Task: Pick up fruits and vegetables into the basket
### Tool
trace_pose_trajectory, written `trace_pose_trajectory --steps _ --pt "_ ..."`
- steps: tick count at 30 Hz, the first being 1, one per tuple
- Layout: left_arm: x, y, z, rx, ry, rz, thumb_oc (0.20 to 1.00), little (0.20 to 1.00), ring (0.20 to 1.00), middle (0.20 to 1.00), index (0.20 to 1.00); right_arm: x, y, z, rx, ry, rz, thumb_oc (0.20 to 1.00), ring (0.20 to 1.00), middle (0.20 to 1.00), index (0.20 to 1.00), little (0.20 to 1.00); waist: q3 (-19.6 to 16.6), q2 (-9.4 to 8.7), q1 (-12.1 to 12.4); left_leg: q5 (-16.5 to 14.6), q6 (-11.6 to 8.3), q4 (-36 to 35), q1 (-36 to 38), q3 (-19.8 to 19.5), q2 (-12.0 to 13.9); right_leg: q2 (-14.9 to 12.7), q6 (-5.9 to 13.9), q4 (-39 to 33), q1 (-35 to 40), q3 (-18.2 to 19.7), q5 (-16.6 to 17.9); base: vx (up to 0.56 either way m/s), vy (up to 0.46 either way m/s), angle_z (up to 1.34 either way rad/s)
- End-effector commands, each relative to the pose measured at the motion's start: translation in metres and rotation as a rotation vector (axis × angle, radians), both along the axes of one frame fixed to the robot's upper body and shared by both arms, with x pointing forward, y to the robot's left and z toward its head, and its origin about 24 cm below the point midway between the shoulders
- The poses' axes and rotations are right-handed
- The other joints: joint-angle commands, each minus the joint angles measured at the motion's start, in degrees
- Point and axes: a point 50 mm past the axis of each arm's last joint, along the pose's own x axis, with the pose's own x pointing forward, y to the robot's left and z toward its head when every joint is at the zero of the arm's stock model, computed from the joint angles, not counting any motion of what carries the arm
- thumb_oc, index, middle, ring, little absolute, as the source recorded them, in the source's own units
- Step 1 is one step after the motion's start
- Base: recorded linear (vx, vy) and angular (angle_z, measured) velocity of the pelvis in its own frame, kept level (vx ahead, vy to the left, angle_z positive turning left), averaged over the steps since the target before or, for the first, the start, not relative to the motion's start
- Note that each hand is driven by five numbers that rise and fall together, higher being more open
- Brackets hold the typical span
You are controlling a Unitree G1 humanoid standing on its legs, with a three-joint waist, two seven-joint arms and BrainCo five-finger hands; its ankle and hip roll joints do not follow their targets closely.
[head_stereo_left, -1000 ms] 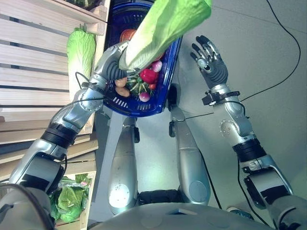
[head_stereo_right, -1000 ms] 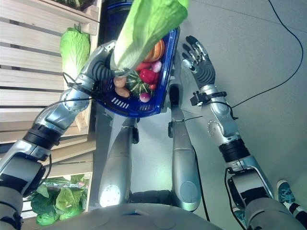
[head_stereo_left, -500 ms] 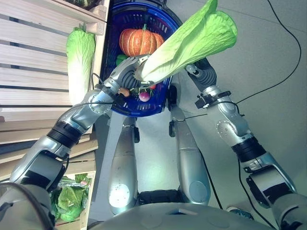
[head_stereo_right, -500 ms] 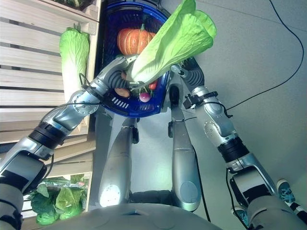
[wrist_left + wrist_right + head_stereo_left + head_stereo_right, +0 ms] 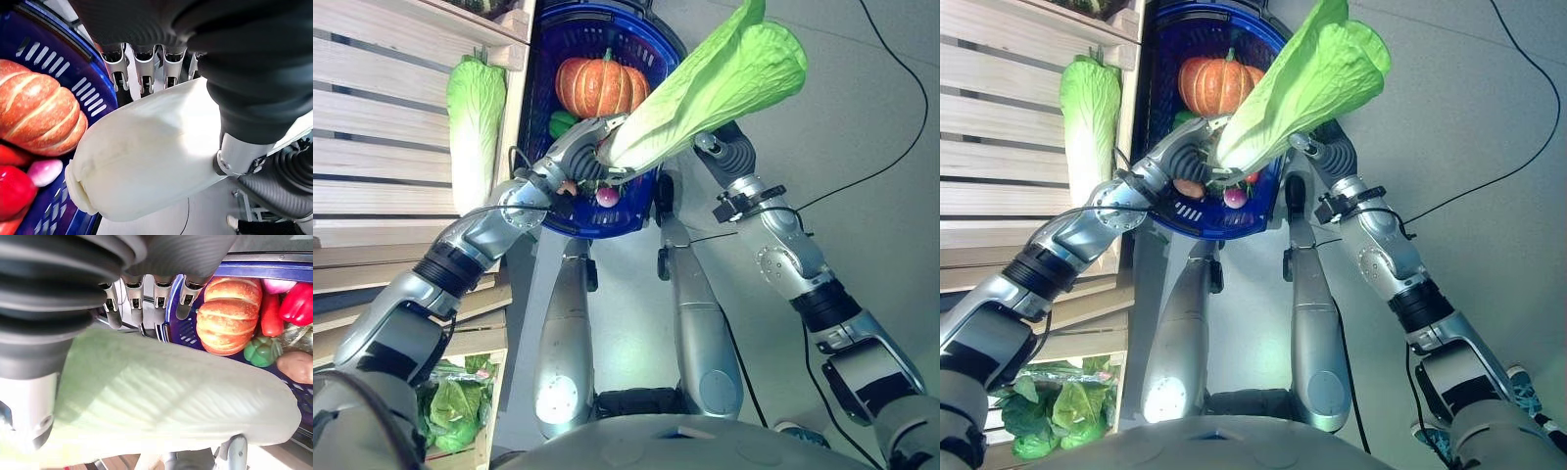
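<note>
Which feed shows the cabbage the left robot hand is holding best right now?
The left eye view: the whole cabbage shows, from its pale base in the left robot hand to its leafy top, slanting over the basket. The left wrist view shows its white base, the right wrist view its green side.

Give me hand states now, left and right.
Left hand: shut on the cabbage at its white stem end.
Right hand: under the cabbage, open, not yet holding it.

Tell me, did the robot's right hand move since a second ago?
Yes. The right hand went from out over the floor toward the blue basket, under the big cabbage.
</note>
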Motion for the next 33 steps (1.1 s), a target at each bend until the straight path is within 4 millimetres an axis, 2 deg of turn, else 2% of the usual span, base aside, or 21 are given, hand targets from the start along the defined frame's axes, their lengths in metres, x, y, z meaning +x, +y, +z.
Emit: trace_pose_trajectory --steps 1,15,16,17,30,31,32,33 --pt "-0.018 -0.027 -0.002 0.02 0.001 -0.142 0.2 0.2 0.2 0.2 0.2 -0.02 0.025 0.035 0.072 -0.162 0.184 1.0 1.0 1.0 1.0 1.0 -2.2 0.82 -0.3 4.2 1.82 -6.6 -0.3 1.8 -2.8 2.5 3.46 2.5 3.5 -4.9 -5.7 0.0 0.0 0.0" --pt "-0.01 -0.015 -0.023 0.177 0.149 -0.051 0.2 0.2 0.2 0.2 0.2 -0.027 0.023 0.043 0.132 -0.223 0.215 1.0 1.0 1.0 1.0 1.0 -2.2 0.36 -0.2 3.9 1.93 -7.4 0.5 1.7 -2.7 2.4 3.86 1.8 4.2 -5.2 -5.6 0.0 0.0 0.0" --pt "-0.01 -0.015 -0.024 0.185 0.157 -0.053 0.2 0.2 0.2 0.2 0.2 -0.028 0.022 0.044 0.139 -0.24 0.21 0.507 0.507 0.507 0.507 0.507 -2.2 0.38 -0.2 3.9 1.93 -7.4 0.6 1.7 -2.7 2.4 3.9 1.8 4.3 -5.2 -5.6 0.0 0.0 0.0" --pt "-0.01 -0.016 -0.024 0.191 0.162 -0.055 0.2 0.2 0.2 0.2 0.2 -0.029 0.023 0.045 0.147 -0.249 0.208 0.2 0.2 0.2 0.2 0.2 -2.2 0.37 -0.2 4.0 1.94 -7.5 0.7 1.7 -2.7 2.4 3.93 1.7 4.4 -5.2 -5.6 0.0 0.0 0.0" --pt "-0.01 -0.017 -0.024 0.154 0.157 -0.052 0.2 0.2 0.2 0.2 0.2 -0.027 0.022 0.047 0.17 -0.274 0.209 0.2 0.2 0.2 0.2 0.2 -2.2 0.44 0.0 4.3 1.75 -8.4 1.0 1.6 -2.6 2.2 4.17 0.9 4.8 -5.6 -5.4 0.0 0.0 0.0" --pt "-0.01 -0.016 -0.023 0.142 0.152 -0.049 0.253 0.253 0.253 0.253 0.253 -0.027 0.022 0.048 0.17 -0.278 0.208 0.2 0.2 0.2 0.2 0.2 -2.2 0.48 0.1 4.6 1.76 -8.6 0.7 1.6 -2.6 2.2 4.16 0.8 4.5 -5.7 -5.1 0.0 0.0 0.0" --pt "-0.009 -0.017 -0.023 0.124 0.15 -0.044 0.42 0.42 0.42 0.42 0.42 -0.027 0.022 0.047 0.173 -0.276 0.207 0.2 0.2 0.2 0.2 0.2 -2.2 0.44 0.1 4.6 1.78 -8.6 0.8 1.5 -2.6 2.2 4.14 0.8 4.6 -5.7 -5.2 0.0 0.0 0.0" --pt "-0.01 -0.017 -0.024 0.099 0.155 -0.039 0.909 0.909 0.909 0.909 0.909 -0.027 0.023 0.046 0.174 -0.273 0.207 0.2 0.2 0.2 0.2 0.2 -2.2 0.4 0.1 4.3 1.77 -8.5 1.0 1.5 -2.6 2.2 4.14 0.9 4.8 -5.8 -5.5 0.0 0.0 0.0"
